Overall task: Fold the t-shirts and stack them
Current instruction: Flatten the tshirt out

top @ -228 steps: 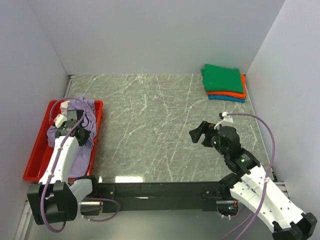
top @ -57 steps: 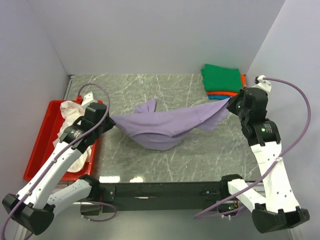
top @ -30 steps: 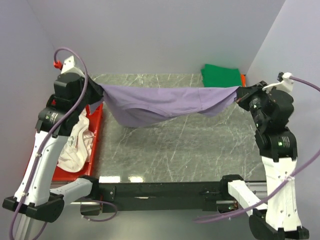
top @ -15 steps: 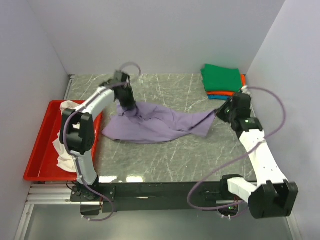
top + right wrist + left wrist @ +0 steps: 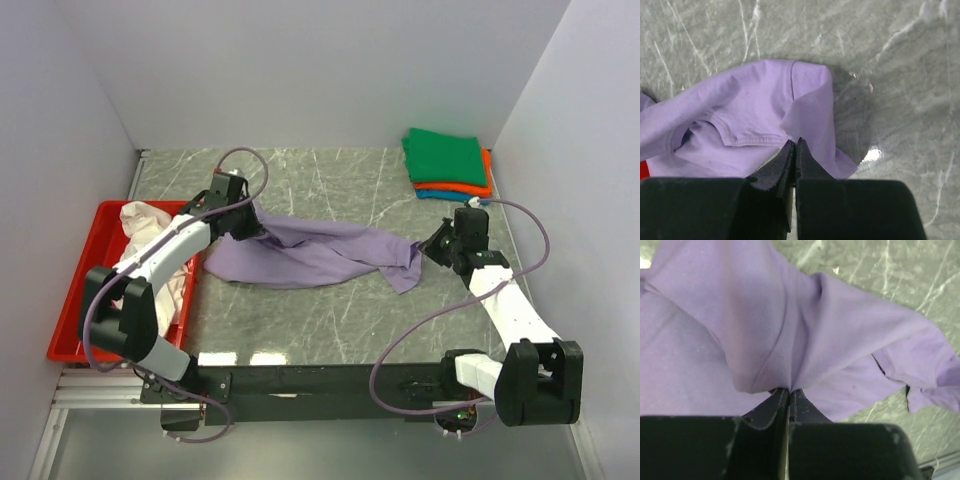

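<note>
Top external: lavender t-shirt (image 5: 310,255) spread between left hand (image 5: 256,227), right hand (image 5: 428,251) (both clamping it).

spread t-shirt (image 5: 310,250): plain lavender purple
t-shirt in tray (image 5: 145,220): plain off-white
top stacked t-shirt (image 5: 445,157): green
middle stacked t-shirt (image 5: 488,172): orange
bottom stacked t-shirt (image 5: 452,197): teal blue
tray (image 5: 72,310): red
table (image 5: 330,310): grey-green marble, white veins

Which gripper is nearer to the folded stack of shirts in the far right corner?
Right. The right gripper sits just on the near side of the folded stack, pinching the lavender t-shirt; the left gripper holds its other end beside the red tray.
</note>
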